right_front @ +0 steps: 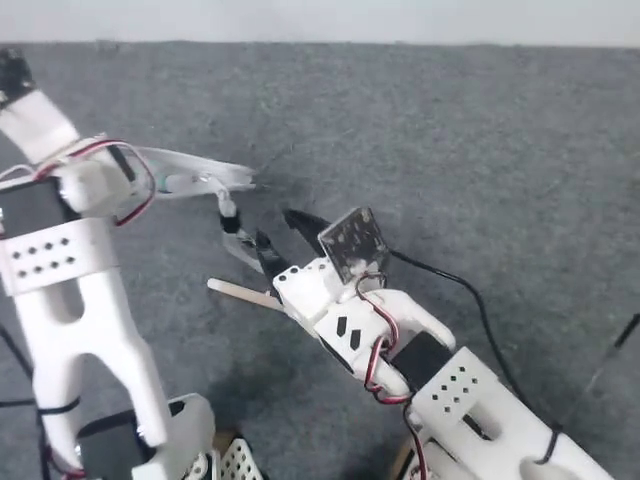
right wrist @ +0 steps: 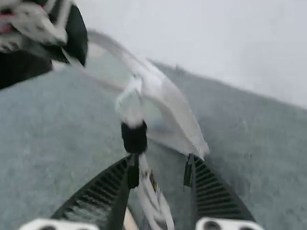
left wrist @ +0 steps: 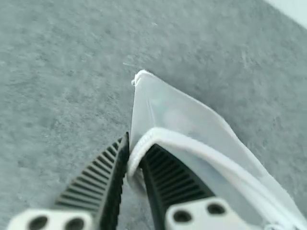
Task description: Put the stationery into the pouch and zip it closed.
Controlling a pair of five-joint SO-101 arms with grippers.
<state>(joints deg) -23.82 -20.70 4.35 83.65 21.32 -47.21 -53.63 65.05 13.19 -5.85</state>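
Right gripper (right wrist: pixel 160 165), its jaws spread, sits beside a white-and-black strap on the pouch (left wrist: pixel 182 115), which the left gripper (left wrist: pixel 134 148) pinches aloft over the tabletop (right_front: pixel 450 130); loading seems underway, so next the wooden stick needs putting inside.

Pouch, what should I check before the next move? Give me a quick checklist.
1. Hold on the pouch rim: ok, the left gripper is shut on it.
2. Mouth of the pouch open: cannot tell.
3. Grip on the pouch's strap: not ok, the right gripper has its jaws apart, with the strap beside one finger.
4. A pen inside the pouch: cannot tell.
5. The wooden stick packed: not ok, it lies on the table.
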